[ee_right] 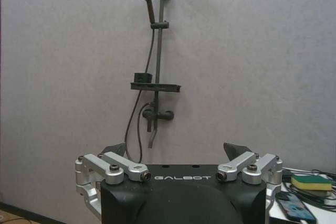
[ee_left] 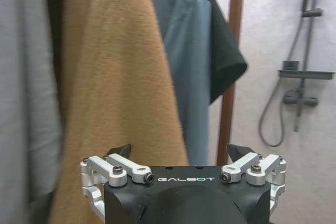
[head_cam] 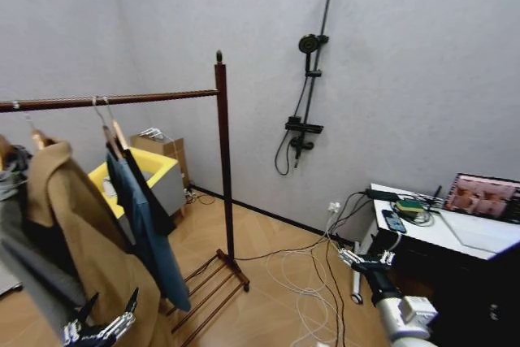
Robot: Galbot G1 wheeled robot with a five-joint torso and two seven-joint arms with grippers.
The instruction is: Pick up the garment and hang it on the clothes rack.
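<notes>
From my head, the garment (head_cam: 149,193) hangs on the clothes rack (head_cam: 222,168) beside the teal shirt (head_cam: 154,241), up and right of my released left tool (head_cam: 101,327); my left wrist sees it (ee_left: 223,51) beyond the spread fingers (ee_left: 118,153); my right tool (ee_right: 176,153), released, faces the shower (ee_right: 152,77).

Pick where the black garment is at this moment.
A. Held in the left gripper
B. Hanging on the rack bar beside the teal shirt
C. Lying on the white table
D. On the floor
B: the garment hangs from the clothes rack against the teal shirt; both grippers are open and empty.
</notes>
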